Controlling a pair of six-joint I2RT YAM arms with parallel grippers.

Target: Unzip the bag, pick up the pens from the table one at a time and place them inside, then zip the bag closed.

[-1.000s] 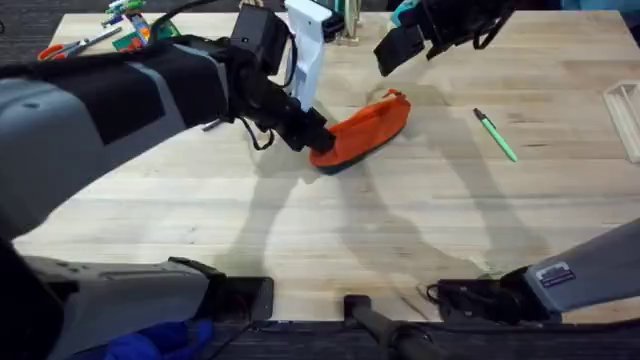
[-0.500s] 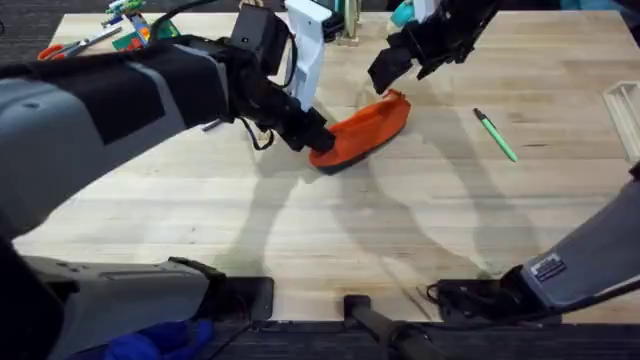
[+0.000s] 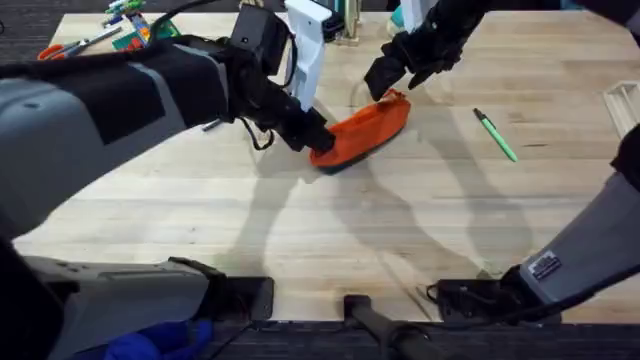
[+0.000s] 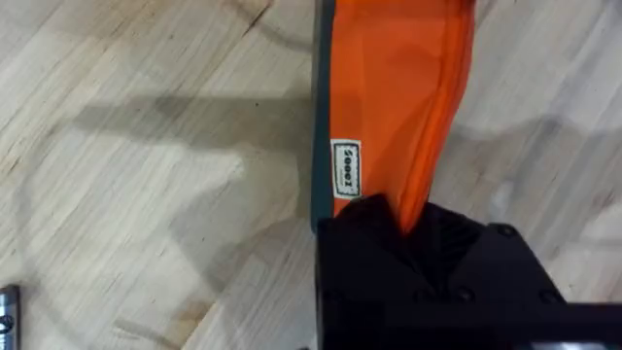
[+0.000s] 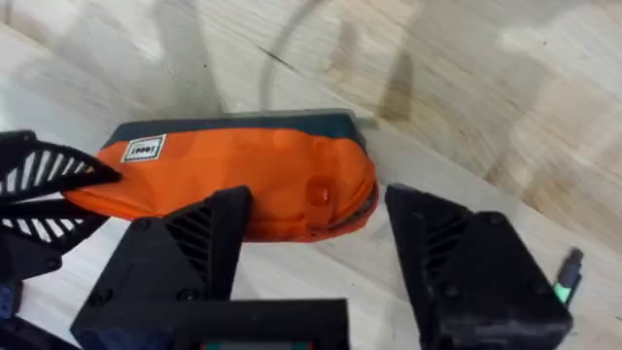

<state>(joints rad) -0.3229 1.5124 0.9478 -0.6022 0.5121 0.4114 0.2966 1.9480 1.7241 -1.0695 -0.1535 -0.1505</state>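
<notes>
The orange bag [image 3: 365, 128] lies slanted on the table [image 3: 330, 230], its dark base toward the front. My left gripper [image 3: 314, 137] is shut on the bag's near-left end; in the left wrist view the black fingers [image 4: 369, 219] pinch the orange fabric [image 4: 394, 97] beside a white label. My right gripper [image 3: 385, 80] hovers open just above the bag's far-right end, and in the right wrist view the bag [image 5: 243, 180] lies between its spread fingers [image 5: 194, 243]. The zipper looks closed. A green pen [image 3: 496, 135] lies to the bag's right.
Orange-handled scissors [image 3: 60, 48] and markers [image 3: 130, 25] clutter the back left corner. The white piece just behind the bag is part of my left arm. A clear tray [image 3: 625, 115] sits at the right edge. The front half of the table is bare wood.
My right gripper has come down and to the left, from above the table's back edge to just over the bag's right end. The left gripper and the bag have stayed put.
</notes>
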